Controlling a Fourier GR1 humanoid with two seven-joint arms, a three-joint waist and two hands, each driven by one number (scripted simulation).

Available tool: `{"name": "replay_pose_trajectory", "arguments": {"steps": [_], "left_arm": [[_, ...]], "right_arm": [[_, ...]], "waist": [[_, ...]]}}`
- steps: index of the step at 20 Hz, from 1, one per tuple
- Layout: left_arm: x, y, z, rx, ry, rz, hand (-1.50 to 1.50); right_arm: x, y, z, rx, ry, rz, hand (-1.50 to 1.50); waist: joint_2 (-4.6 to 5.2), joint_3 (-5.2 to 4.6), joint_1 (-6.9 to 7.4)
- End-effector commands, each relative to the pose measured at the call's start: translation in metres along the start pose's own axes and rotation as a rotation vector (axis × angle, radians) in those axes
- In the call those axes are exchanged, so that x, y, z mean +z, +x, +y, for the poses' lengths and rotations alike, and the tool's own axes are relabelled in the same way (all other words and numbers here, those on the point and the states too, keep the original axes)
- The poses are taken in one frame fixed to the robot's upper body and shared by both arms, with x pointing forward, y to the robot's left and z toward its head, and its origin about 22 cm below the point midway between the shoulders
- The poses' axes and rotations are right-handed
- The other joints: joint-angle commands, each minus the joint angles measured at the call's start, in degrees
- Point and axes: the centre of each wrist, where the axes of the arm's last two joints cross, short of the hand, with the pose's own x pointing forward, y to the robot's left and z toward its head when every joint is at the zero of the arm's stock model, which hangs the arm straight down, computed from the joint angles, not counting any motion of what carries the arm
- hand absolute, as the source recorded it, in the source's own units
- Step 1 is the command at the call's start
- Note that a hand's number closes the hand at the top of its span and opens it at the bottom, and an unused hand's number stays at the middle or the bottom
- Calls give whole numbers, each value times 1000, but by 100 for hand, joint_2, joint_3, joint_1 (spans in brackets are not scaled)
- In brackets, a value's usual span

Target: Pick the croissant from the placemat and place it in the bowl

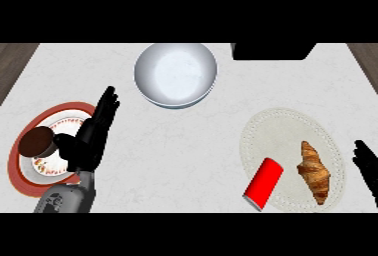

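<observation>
Lying on the placemat [284, 130] by the right edge of the desk [170, 160], the croissant [314, 170] is untouched; left hand [92, 137] and right hand [365, 162] show straight fingers.

I log this as a kitchen: a pale marbled stone counter [184, 150] laid with tableware, namely a round white ceramic bowl [176, 75], a cream round placemat [280, 130] and a red-rimmed white plate [16, 172].
</observation>
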Motion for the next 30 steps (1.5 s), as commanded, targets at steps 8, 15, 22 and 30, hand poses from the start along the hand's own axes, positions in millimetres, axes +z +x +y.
{"name": "replay_pose_trajectory", "arguments": {"steps": [8, 15, 22, 30], "left_arm": [[11, 13, 1, -1, -7, -8, 0], [4, -20, -8, 0, -6, -11, 0], [-2, -5, -5, 11, -1, -16, 0], [8, -3, -11, 23, -12, -14, 0]], "right_arm": [[-10, -38, 18, -66, 18, 36, -150], [-35, -47, 40, -6, -17, 33, -150], [-36, -54, 25, 125, -34, 132, -150], [-57, -87, 42, 203, 130, 47, 150]], "waist": [[-2, 2, 18], [7, 0, 15], [3, 0, 14], [5, 2, 38]]}}
